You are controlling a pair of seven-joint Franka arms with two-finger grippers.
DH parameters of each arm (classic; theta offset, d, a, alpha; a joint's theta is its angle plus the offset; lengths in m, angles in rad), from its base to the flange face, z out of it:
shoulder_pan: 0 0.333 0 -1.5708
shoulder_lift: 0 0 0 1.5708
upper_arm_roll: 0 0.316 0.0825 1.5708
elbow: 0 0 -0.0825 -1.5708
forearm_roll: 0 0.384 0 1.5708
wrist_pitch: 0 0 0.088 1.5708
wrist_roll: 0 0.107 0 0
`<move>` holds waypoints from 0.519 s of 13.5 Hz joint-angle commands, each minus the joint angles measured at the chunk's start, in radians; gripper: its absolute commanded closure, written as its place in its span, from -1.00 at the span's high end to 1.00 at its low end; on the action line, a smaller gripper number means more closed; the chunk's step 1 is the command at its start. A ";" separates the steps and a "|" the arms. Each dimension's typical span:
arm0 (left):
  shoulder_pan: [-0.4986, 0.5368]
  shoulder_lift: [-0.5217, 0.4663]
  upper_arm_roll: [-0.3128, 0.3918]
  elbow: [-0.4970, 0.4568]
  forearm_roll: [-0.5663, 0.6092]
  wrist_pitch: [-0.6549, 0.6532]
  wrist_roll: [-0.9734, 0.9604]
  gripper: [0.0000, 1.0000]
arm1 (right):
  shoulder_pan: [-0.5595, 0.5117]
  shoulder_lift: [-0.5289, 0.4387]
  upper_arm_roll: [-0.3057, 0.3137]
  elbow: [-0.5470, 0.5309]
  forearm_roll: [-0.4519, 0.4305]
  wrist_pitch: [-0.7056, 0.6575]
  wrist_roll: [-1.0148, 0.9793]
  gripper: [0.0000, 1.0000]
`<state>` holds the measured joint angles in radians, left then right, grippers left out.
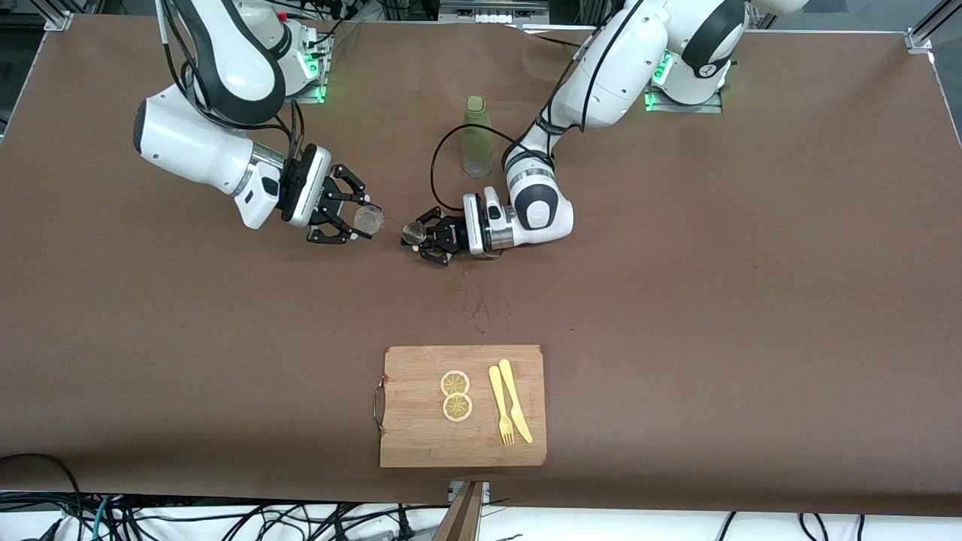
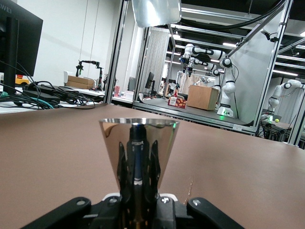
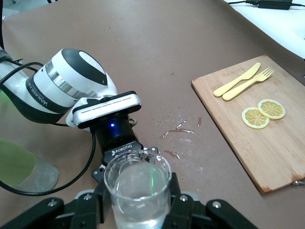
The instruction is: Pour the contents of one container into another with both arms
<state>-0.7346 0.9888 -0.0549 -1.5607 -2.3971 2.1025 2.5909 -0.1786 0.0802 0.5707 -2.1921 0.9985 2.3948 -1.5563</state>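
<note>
Holding the small clear glass cup (image 1: 369, 219) in clenched jaws, the right gripper (image 1: 353, 218) hangs over the middle of the brown table (image 1: 714, 315), toward the right arm's end. In the right wrist view the glass cup (image 3: 138, 188) sits upright between the black fingers (image 3: 97, 210), with clear liquid showing in its lower part.

The left gripper (image 1: 421, 237) faces it from just beside, its jaws clenched on the shiny steel jigger (image 1: 412, 232). The left wrist view shows the jigger (image 2: 138, 157) standing upright, its upper cone flaring wide above the narrow waist where the fingers (image 2: 200, 210) clamp it. Cup and jigger are near each other but apart, with a bare strip of table showing between them in the front view.

A tall olive-green bottle (image 1: 477, 137) stands upright on the table, farther from the front camera than the two grippers and close to the left arm's forearm.

Wet splashes (image 1: 481, 304) mark the table, nearer to the front camera than the jigger, between it and a wooden cutting board (image 1: 421, 443). The board lies flat near the table's front edge. On it rest two lemon slices (image 1: 455, 394), touching one another, and beside them a yellow fork (image 1: 501, 406) and yellow knife (image 1: 515, 400) lying side by side.
</note>
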 commanded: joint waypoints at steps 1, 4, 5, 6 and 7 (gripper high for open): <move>-0.012 0.007 0.006 0.016 -0.039 0.005 0.046 -1.00 | 0.001 -0.042 0.026 -0.043 -0.011 0.046 0.030 -0.32; -0.012 0.007 0.006 0.016 -0.039 0.008 0.048 -1.00 | 0.005 -0.042 0.037 -0.052 -0.015 0.069 0.047 -0.32; -0.014 0.010 0.006 0.016 -0.039 0.008 0.048 -1.00 | 0.005 -0.043 0.047 -0.052 -0.029 0.070 0.062 -0.32; -0.012 0.010 0.006 0.016 -0.037 0.008 0.049 -1.00 | 0.005 -0.046 0.049 -0.051 -0.058 0.073 0.094 -0.32; -0.012 0.011 0.006 0.015 -0.037 0.008 0.049 -1.00 | 0.005 -0.046 0.055 -0.051 -0.089 0.075 0.123 -0.32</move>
<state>-0.7349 0.9915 -0.0549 -1.5609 -2.3971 2.1029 2.6079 -0.1756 0.0790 0.6120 -2.2148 0.9557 2.4511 -1.5012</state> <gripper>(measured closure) 0.912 0.507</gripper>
